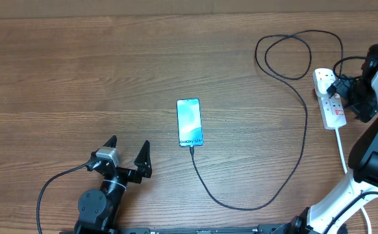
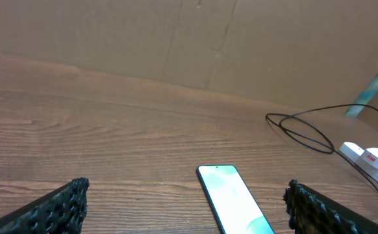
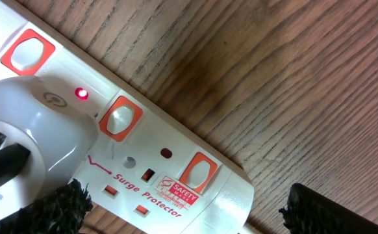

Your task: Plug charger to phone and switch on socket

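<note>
The phone (image 1: pixel 189 122) lies flat mid-table with its screen lit; it also shows in the left wrist view (image 2: pixel 231 198). The charger cable (image 1: pixel 304 110) runs from the phone's near end, where its connector tip (image 1: pixel 191 149) meets the phone, loops right and back to the socket (image 1: pixel 332 112). In the right wrist view a white plug body (image 3: pixel 33 136) sits in the socket (image 3: pixel 195 156), and a small red light (image 3: pixel 82 94) glows beside it. My right gripper (image 1: pixel 342 91) (image 3: pixel 189 211) is open just above the socket's end. My left gripper (image 1: pixel 128 151) (image 2: pixel 188 208) is open and empty, near-left of the phone.
The socket's thick white cord (image 1: pixel 340 146) runs toward the near edge beside my right arm. A cardboard wall (image 2: pixel 189 39) stands behind the table. The cable forms a loose loop (image 1: pixel 293 55) at the back right.
</note>
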